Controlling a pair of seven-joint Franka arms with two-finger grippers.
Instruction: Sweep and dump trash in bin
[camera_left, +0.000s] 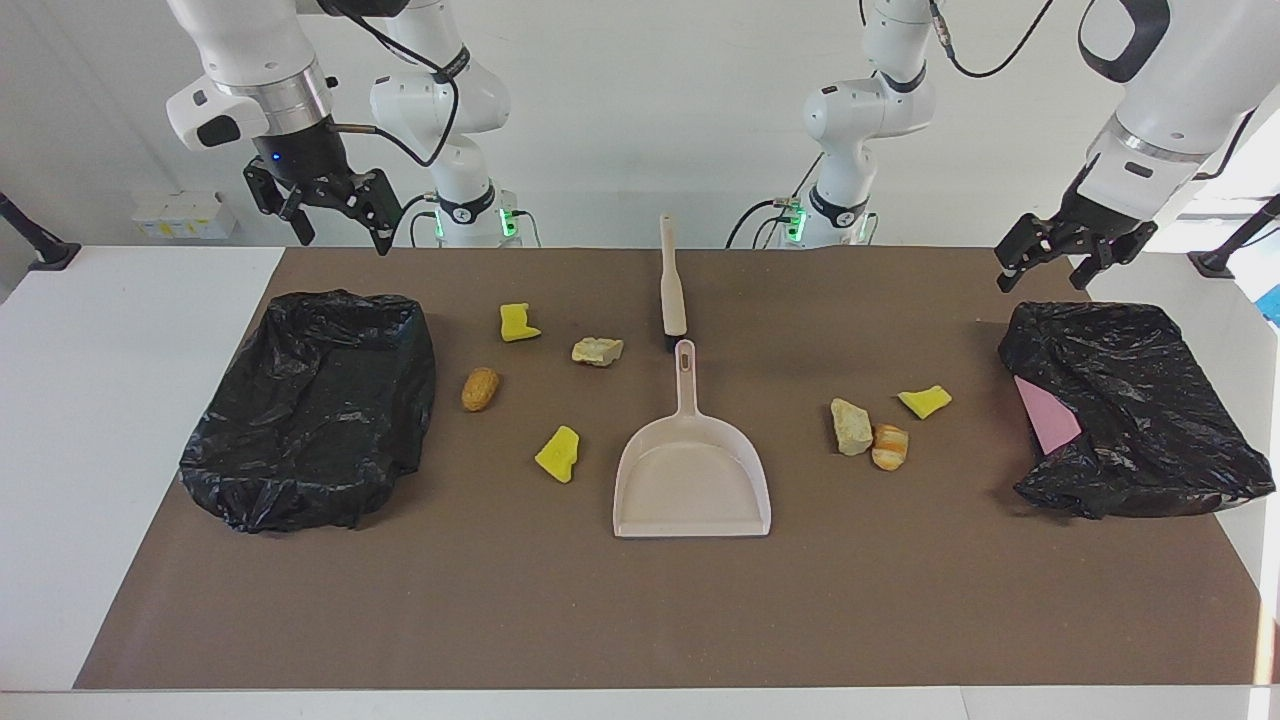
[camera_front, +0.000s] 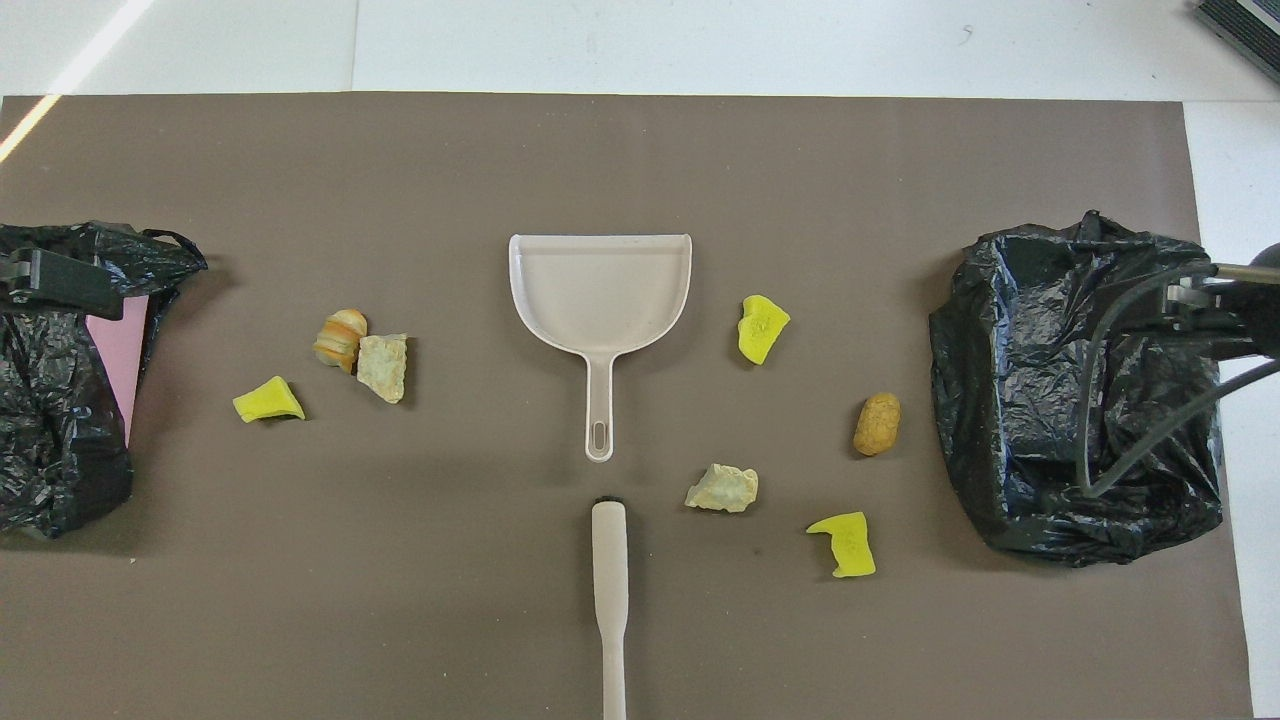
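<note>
Seven yellow, tan and brown trash scraps (camera_left: 598, 351) lie unswept mid-tabletop; left gripper (camera_left: 1070, 262) and right gripper (camera_left: 335, 215), fingers wide and empty, must first grasp beige brush (camera_left: 672, 290) and dustpan (camera_left: 692, 480).

wall (camera_left: 640, 120): plain white, evenly lit
table (camera_left: 120, 450): white, wide
mat (camera_left: 640, 600): brown, covered most of the tabletop
light: bright daylight streak at mat's corner, left arm's end

The brush (camera_front: 609, 610) handle runs off the bottom edge of the overhead view. The black bin (camera_front: 60, 380) at the left arm's end is cut by that view's edge, and a pink thing (camera_left: 1045, 415) peeks from its bag. The right gripper (camera_front: 1235, 315) covers part of the other bin (camera_front: 1030, 400).
</note>
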